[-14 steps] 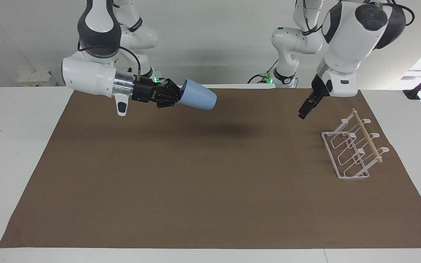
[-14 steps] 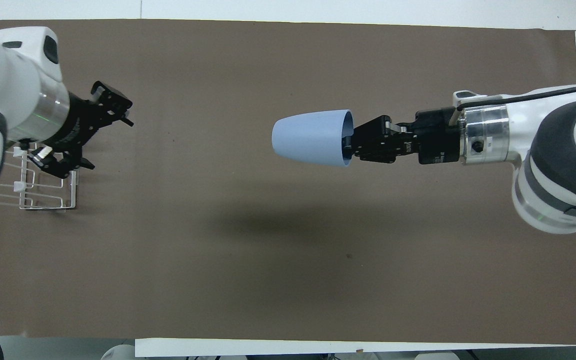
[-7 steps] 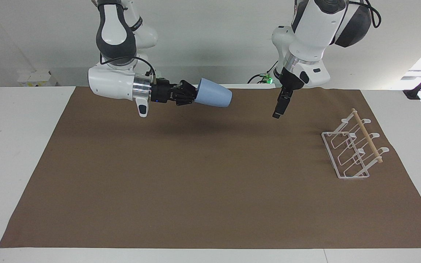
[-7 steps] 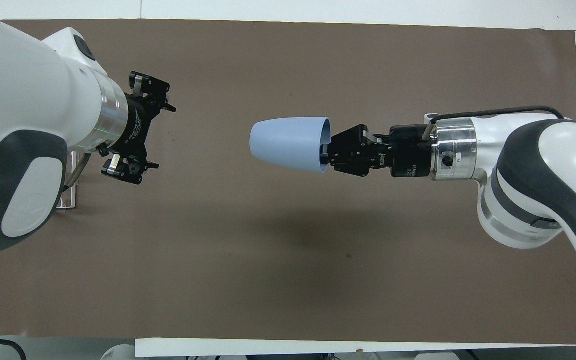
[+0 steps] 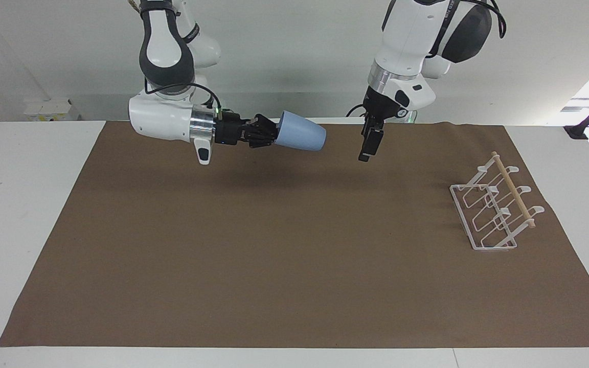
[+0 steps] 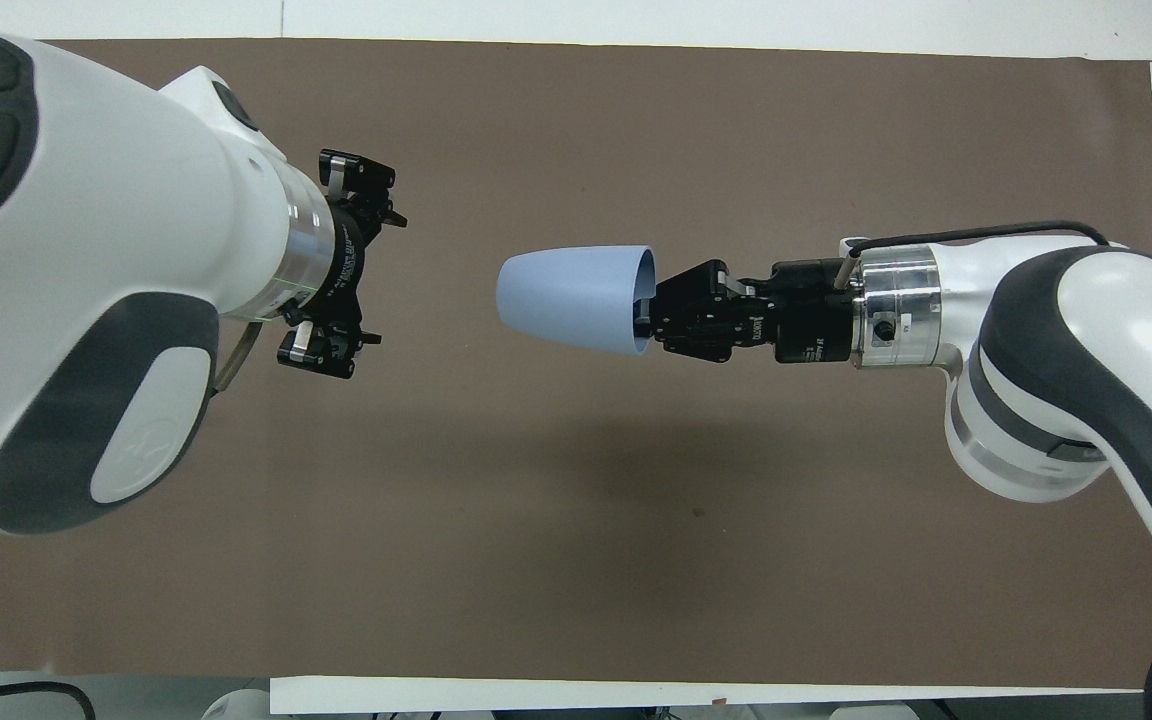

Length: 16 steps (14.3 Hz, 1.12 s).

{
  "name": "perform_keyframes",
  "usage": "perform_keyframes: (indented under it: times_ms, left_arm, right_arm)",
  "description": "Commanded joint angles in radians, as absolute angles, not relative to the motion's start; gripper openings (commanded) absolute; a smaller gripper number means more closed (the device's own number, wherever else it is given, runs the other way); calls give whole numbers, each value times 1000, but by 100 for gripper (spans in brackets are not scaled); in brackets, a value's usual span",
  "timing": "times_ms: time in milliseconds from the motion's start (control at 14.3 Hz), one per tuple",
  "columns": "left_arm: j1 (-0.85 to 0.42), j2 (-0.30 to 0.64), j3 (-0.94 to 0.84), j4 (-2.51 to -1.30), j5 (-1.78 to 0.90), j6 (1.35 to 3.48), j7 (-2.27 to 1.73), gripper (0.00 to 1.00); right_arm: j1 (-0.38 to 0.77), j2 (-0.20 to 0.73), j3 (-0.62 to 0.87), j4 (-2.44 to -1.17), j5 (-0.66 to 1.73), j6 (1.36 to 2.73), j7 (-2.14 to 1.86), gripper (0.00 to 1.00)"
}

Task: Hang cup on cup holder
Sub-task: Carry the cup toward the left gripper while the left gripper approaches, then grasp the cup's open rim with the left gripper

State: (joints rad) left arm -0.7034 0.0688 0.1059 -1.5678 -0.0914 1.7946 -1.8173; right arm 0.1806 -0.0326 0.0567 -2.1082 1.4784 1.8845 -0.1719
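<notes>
The light-blue cup (image 5: 300, 138) lies on its side in the air over the middle of the mat, its closed base pointing toward the left arm's end of the table. My right gripper (image 5: 274, 137) is shut on the cup's rim, one finger inside the cup; it also shows in the overhead view (image 6: 648, 315) with the cup (image 6: 571, 300). My left gripper (image 5: 365, 156) hangs in the air a short gap from the cup's base, fingers wide open and empty, also in the overhead view (image 6: 381, 275). The white wire cup holder (image 5: 494, 209) stands empty at the left arm's end; the left arm hides it in the overhead view.
A brown mat (image 5: 274, 255) covers most of the white table (image 5: 28, 204). The cup holder's wooden dowel (image 5: 514, 190) runs across its top.
My left gripper has swung from over the cup holder toward the cup's base. My right gripper has carried the cup a little toward the left arm's end.
</notes>
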Motion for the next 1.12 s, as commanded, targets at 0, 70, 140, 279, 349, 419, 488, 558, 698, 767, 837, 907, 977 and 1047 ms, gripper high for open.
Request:
perform_keyframes:
  times_ms: [0, 70, 140, 279, 349, 419, 488, 558, 698, 767, 837, 907, 977, 1047]
  left_arm:
    - [-739, 126, 112, -1523, -132, 1827, -1858, 100]
    - [-744, 155, 112, -1493, -132, 1841, -1879, 100]
    - [-744, 179, 112, -1471, -135, 1841, -1888, 100]
    - [-756, 201, 112, -1454, -141, 1845, -1899, 100]
    - [-756, 202, 112, -1453, -147, 1845, -1901, 100]
    - [-756, 202, 112, -1453, -152, 1847, -1901, 100]
    - [-756, 202, 112, -1453, -153, 1845, -1901, 100]
    - [-756, 201, 109, -1453, -156, 1841, -1899, 100]
    - [-756, 198, 104, -1451, -175, 1794, -1899, 100]
    - [-756, 198, 101, -1451, -176, 1767, -1899, 100]
    - [-756, 196, 100, -1451, -176, 1755, -1899, 100]
    - [-756, 196, 100, -1450, -176, 1740, -1899, 100]
    - [-756, 195, 97, -1450, -178, 1729, -1899, 100]
    - [-756, 195, 92, -1450, -189, 1729, -1899, 100]
  right_arm:
    - [199, -57, 57, -2141, 1508, 1907, -172, 0]
    - [201, -57, 57, -2141, 1508, 1907, -170, 0]
    - [199, -57, 57, -2143, 1508, 1907, -167, 0]
    - [199, -57, 57, -2143, 1508, 1907, -167, 0]
    - [201, -57, 57, -2143, 1508, 1908, -166, 0]
    - [199, -57, 57, -2143, 1508, 1908, -166, 0]
    - [199, -57, 57, -2143, 1508, 1908, -166, 0]
    - [199, -57, 57, -2143, 1508, 1907, -166, 0]
    - [199, -58, 57, -2143, 1508, 1908, -166, 0]
    - [199, -58, 57, -2143, 1508, 1907, -166, 0]
    - [199, -57, 57, -2143, 1508, 1907, -166, 0]
    - [199, -57, 57, -2143, 1508, 1907, -166, 0]
    - [199, -57, 57, -2143, 1508, 1907, -166, 0]
    - [199, -57, 57, -2143, 1508, 1907, -166, 0]
